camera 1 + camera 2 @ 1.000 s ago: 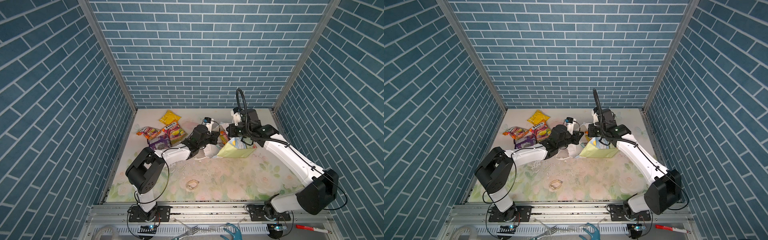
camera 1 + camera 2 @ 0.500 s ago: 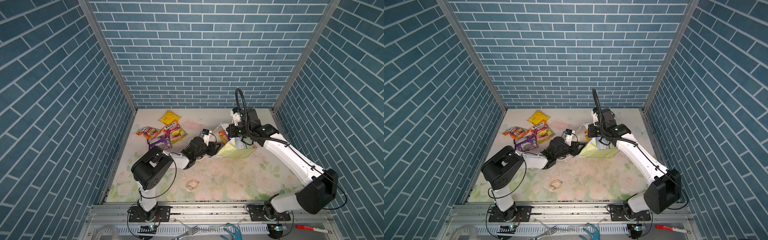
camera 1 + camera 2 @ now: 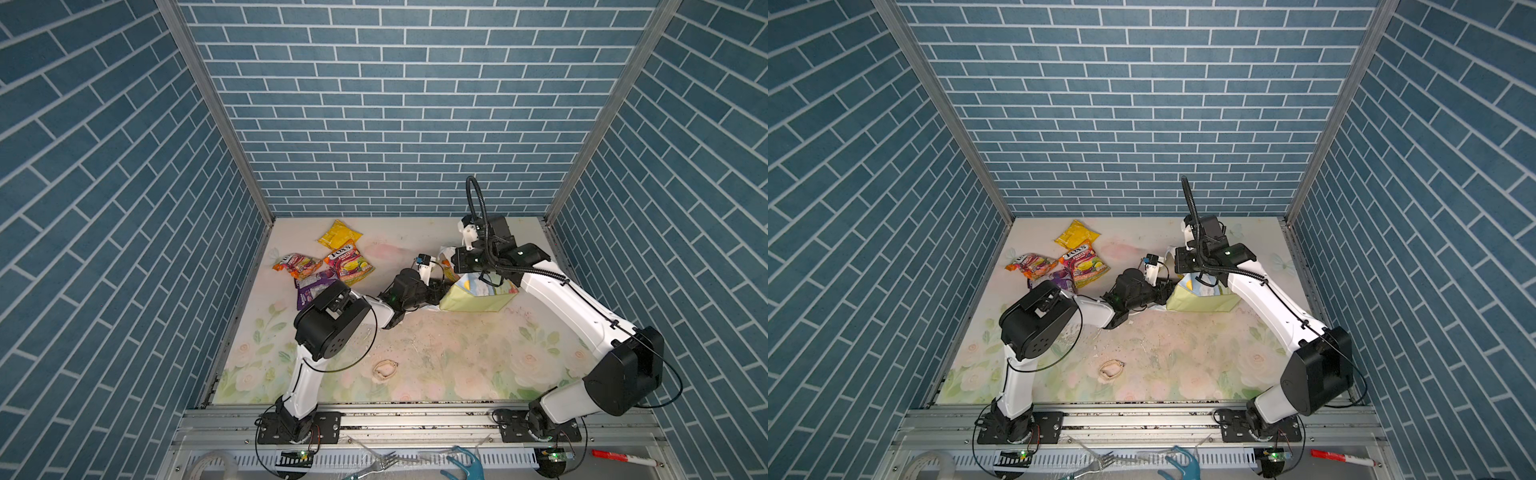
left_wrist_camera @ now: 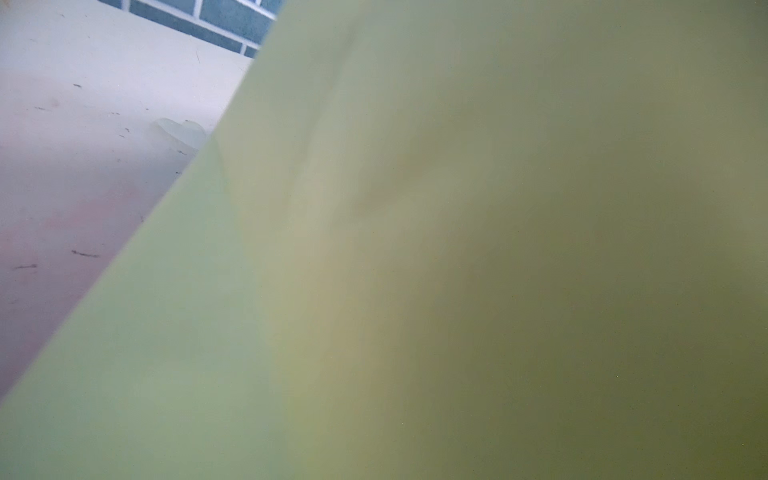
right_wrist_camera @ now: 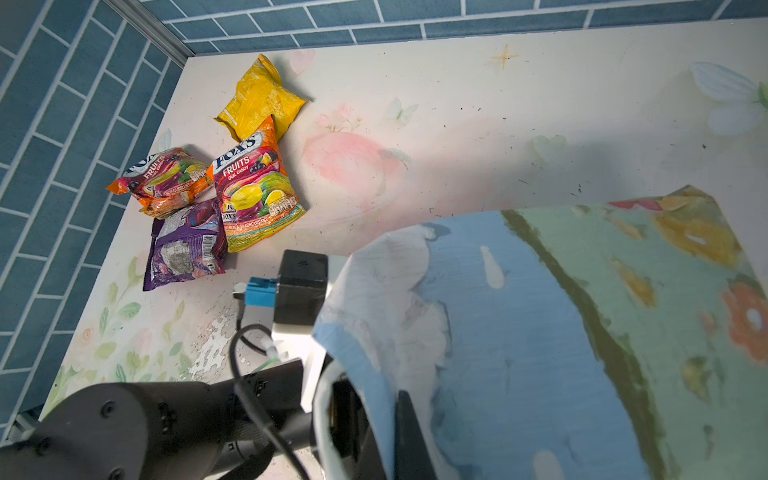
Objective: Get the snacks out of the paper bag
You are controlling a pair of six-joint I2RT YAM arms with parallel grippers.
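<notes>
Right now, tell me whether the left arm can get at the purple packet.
Probably yes, after backing out: the left gripper is inside the mouth of the paper bag, while the purple packet lies in the open beside that arm.

**Paper bag** (image 3: 478, 297): small, printed with blue sky, white clouds and a flowery green meadow, with a plain pale green panel facing forward in both top views. It lies tipped over on the desk (image 3: 415, 332), right of centre. Its mouth is turned leftward and its upper wall is crumpled.

**Snacks:** four crinkly packets lie flat in a cluster at the back left, well apart from the bag.
- Yellow packet (image 3: 338, 235): rearmost.
- FOX'S Fruits bag (image 3: 349, 264): pink-orange, overlapping the yellow packet's corner.
- Second FOX'S bag (image 3: 297, 266): at the cluster's left.
- Purple packet (image 5: 187, 245): in front, touching both FOX'S bags.
</notes>
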